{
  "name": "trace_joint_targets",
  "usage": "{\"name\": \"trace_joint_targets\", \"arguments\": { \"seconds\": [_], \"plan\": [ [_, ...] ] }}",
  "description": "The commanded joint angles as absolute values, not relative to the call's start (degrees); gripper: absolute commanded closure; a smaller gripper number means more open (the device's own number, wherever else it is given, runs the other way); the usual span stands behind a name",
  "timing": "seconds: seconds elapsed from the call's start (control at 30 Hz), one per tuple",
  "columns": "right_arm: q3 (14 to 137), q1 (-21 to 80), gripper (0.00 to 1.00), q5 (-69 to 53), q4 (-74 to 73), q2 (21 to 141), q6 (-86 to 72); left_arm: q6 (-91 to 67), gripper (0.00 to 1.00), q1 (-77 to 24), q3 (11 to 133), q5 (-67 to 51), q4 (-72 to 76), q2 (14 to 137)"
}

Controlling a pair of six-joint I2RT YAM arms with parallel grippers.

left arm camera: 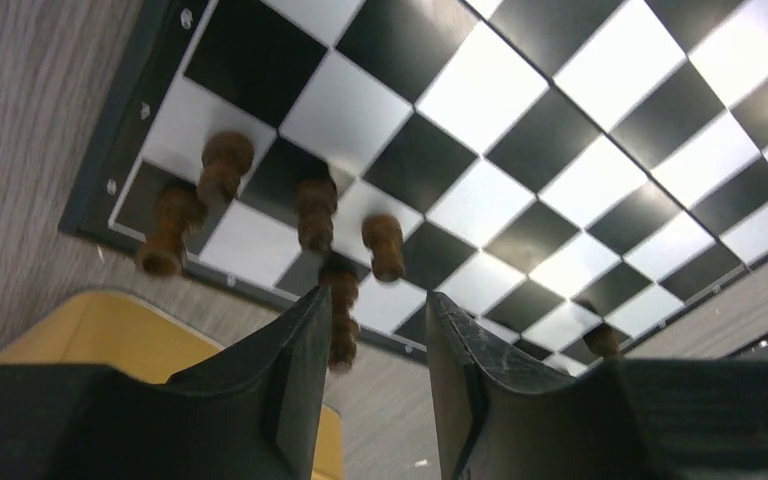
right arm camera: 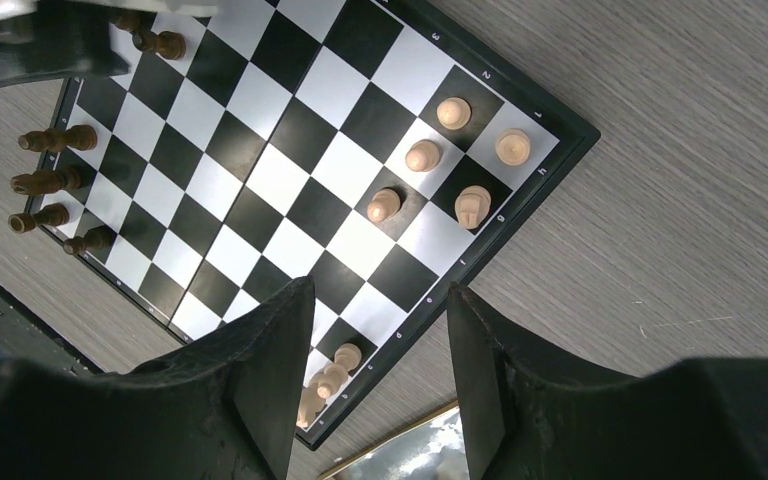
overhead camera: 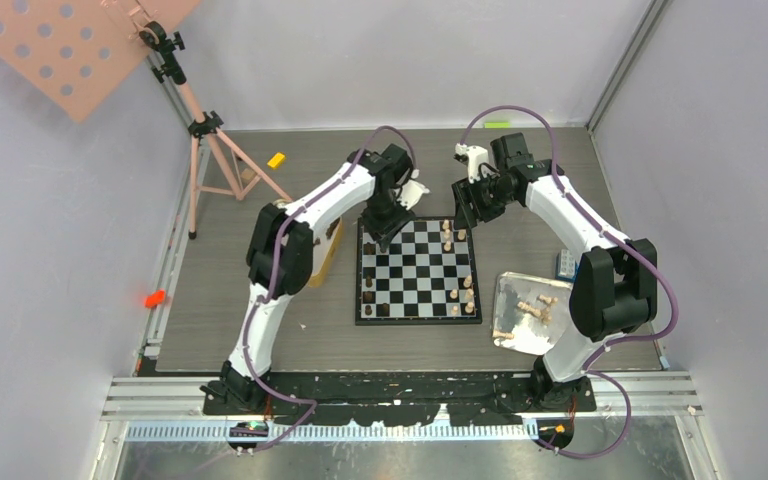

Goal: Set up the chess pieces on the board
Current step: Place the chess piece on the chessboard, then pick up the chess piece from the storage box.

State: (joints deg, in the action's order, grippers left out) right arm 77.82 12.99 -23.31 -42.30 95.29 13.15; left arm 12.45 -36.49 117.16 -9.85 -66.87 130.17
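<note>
The board (overhead camera: 418, 270) lies mid-table. Dark pieces (overhead camera: 370, 290) stand along its left side and pale pieces (overhead camera: 467, 292) along its right side. My left gripper (overhead camera: 384, 236) hangs open and empty over the board's far left corner. In the left wrist view (left arm camera: 375, 310), several dark pieces (left arm camera: 315, 212) stand ahead of it, and one (left arm camera: 340, 315) is just beside its left fingertip. My right gripper (overhead camera: 463, 212) is open and empty above the board's far right corner. In the right wrist view (right arm camera: 380, 300), pale pieces (right arm camera: 423, 155) stand on the board (right arm camera: 260, 180) below.
A silver tray (overhead camera: 508, 290) right of the board holds several loose pale pieces (overhead camera: 535, 308). A gold tin (overhead camera: 326, 255) lies left of the board, under the left arm. A blue brick (overhead camera: 565, 263) sits by the right arm. A tripod (overhead camera: 205, 150) and an orange block (overhead camera: 276, 159) stand at the far left.
</note>
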Motion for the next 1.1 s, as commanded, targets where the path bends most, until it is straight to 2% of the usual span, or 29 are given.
{"name": "trace_joint_targets", "arguments": {
  "seconds": [0.0,0.3,0.63,1.07],
  "plan": [
    [78.3,12.7,0.43,-24.4,-42.3,94.5,13.5,13.8,0.58,-36.0,112.5,-9.2,-65.0,117.7],
    [78.4,12.7,0.43,-24.6,-42.3,94.6,13.5,15.2,0.58,-24.9,100.1,-8.5,-61.0,106.4],
    [78.5,12.7,0.43,-24.5,-42.3,94.9,13.3,19.1,0.52,-11.2,91.6,-10.2,-56.6,109.3],
    [78.5,12.7,0.43,-24.7,-42.7,95.4,13.4,23.3,0.49,-9.4,87.0,-9.9,-50.2,115.2]
  ]
}}
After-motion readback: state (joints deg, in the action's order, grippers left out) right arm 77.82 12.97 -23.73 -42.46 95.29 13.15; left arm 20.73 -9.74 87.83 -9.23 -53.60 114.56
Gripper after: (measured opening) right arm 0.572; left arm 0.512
